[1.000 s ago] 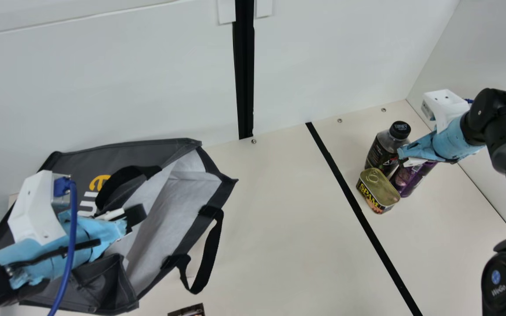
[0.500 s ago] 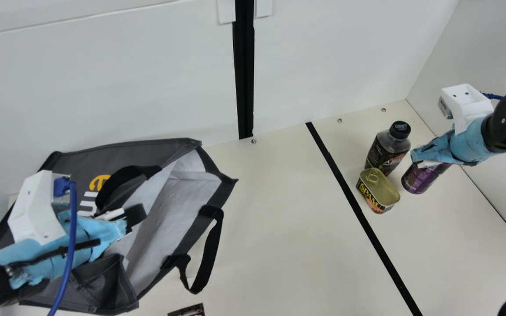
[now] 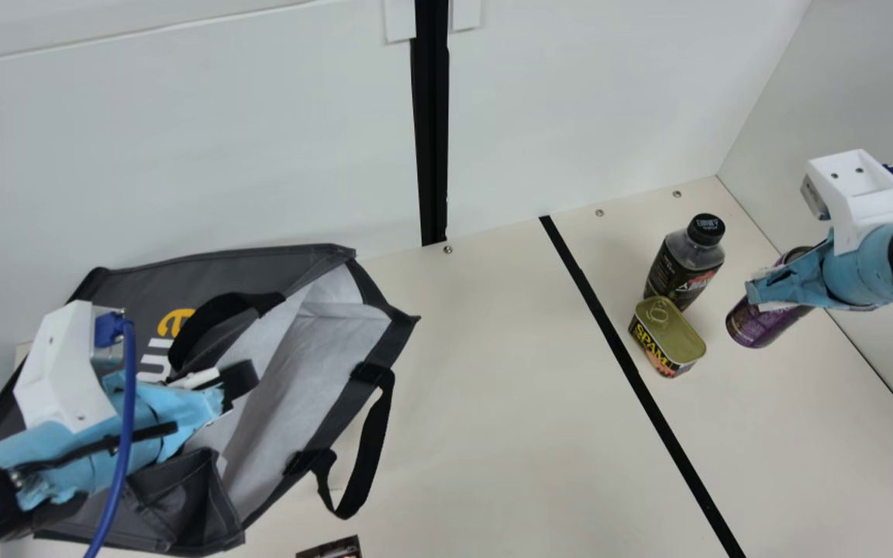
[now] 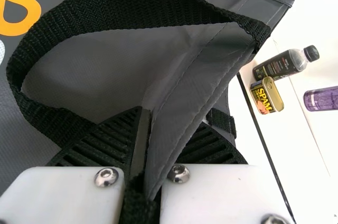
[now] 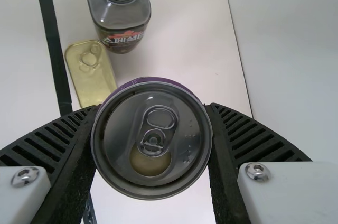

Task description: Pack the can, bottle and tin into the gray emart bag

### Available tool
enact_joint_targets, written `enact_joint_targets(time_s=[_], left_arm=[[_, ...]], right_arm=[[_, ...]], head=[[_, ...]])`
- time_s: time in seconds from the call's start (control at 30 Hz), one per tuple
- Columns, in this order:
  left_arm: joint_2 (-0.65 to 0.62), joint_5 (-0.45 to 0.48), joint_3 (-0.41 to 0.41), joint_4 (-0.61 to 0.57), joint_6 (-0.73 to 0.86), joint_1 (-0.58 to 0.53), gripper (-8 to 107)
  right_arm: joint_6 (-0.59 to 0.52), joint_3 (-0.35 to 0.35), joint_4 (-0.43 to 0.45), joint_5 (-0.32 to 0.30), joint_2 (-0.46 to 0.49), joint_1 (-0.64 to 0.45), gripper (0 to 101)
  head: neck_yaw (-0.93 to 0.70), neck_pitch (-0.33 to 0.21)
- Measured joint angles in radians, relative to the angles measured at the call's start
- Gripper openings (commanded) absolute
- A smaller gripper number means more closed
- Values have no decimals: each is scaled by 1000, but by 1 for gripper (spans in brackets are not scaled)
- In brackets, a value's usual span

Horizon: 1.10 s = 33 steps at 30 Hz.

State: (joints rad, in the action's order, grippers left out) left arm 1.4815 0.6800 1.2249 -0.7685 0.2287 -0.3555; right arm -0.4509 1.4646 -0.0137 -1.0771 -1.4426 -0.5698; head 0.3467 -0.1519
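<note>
Gripping the can (image 5: 153,139) between its two fingers, the right pincer (image 5: 154,106) is at the right of the worktop (image 3: 493,403). The can looks roughly upright. Well to its left lies the gray bag (image 3: 136,283), mouth (image 3: 299,380) facing it, rim (image 4: 185,113) pinched by the left pincer (image 4: 161,123). Bottle (image 3: 681,267) and tin (image 3: 667,333) stand between, so the can should probably cross above them.

Bright, diffuse light, faint soft shadows, and glints on the metallic can (image 5: 152,138)
</note>
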Motion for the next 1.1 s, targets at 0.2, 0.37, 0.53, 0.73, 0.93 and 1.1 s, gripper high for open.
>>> enact_joint_targets(time_s=[0.2,0.37,0.53,0.73,0.93,1.1], left_arm=[[0,0,0,0,0,0,10],[0,0,0,0,0,0,10],[0,0,0,0,0,0,10],[0,0,0,0,0,0,10],[0,0,0,0,0,0,10],[0,0,0,0,0,0,10]], right_arm=[[5,-17,-4,-25,54,23,0],[25,-25,-3,-41,90,56,0],[54,-28,8,-54,116,102,0],[97,-28,27,-71,134,172,0],[138,-14,49,-84,137,251,0],[166,8,60,-92,121,324,0]], head=[[2,0],[2,0],[2,0],[2,0],[0,0],[0,0]])
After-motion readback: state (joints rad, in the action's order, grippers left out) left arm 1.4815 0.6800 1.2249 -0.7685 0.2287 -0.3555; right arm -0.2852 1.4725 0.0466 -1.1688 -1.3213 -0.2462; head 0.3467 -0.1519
